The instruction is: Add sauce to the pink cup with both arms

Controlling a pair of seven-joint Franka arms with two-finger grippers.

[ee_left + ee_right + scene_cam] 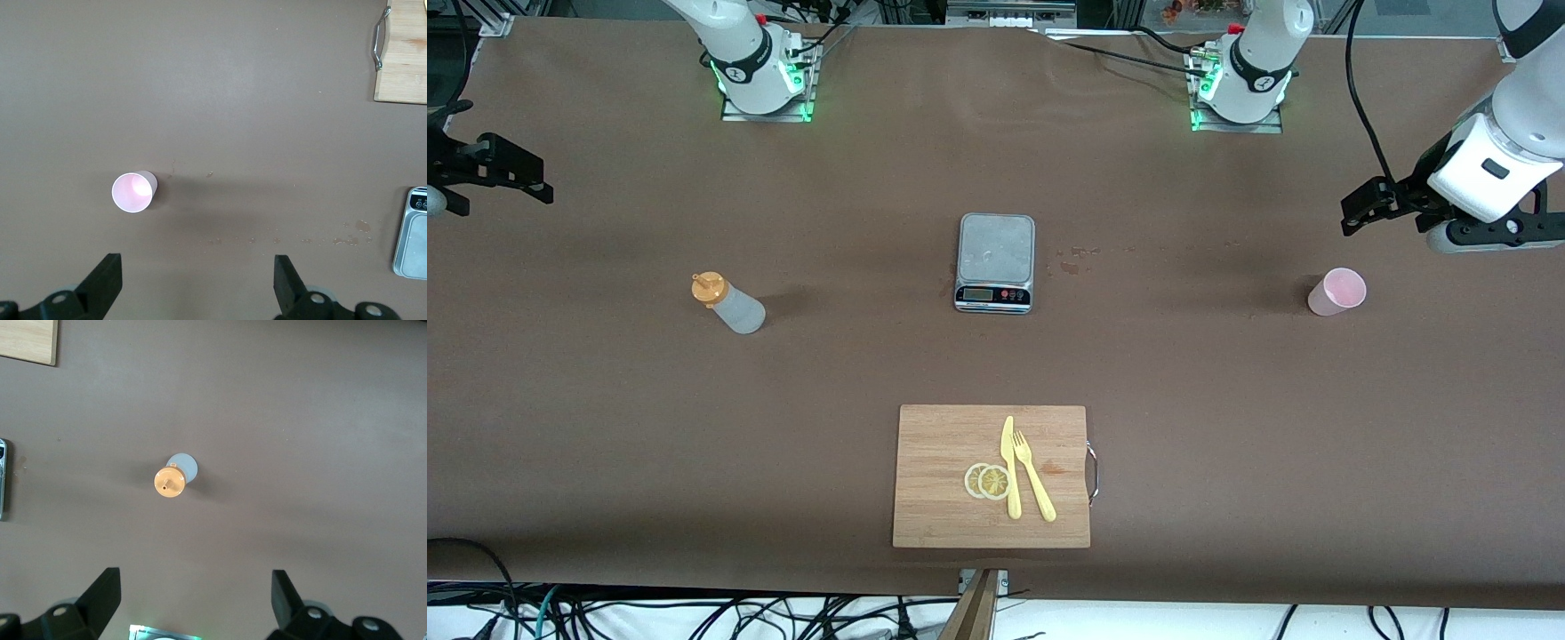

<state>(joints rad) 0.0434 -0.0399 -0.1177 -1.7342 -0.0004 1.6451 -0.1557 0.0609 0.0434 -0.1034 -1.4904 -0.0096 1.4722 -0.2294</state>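
Sauce first: your squeeze bottle (729,305) stands upright on the brown table (605,427) toward the right arm's end, its orange nozzle cap (169,483) on. You can see whitish translucent walls, but how full it is you cannot tell. Your right gripper (195,597) hangs in the air above that end of the table with its fingers (103,593) spread wide and holding nothing; in the right wrist view the bottle sits apart from the fingertips, roughly in line with the gap between them.

The pink cup (1337,292) stands upright toward the left arm's end, mouth up, and you can look straight into it from the left wrist: it appears empty. Your left gripper (197,280) hovers above that end, jaws spread wide, nothing between them, the cup well clear of its fingertips.

Between the two containers sits a grey scale (996,262), its plate bare. Nearer the front camera lies a wooden cutting board (943,480) carrying two lemon slices (988,481), a yellow knife (1010,467) and a yellow fork (1033,476).
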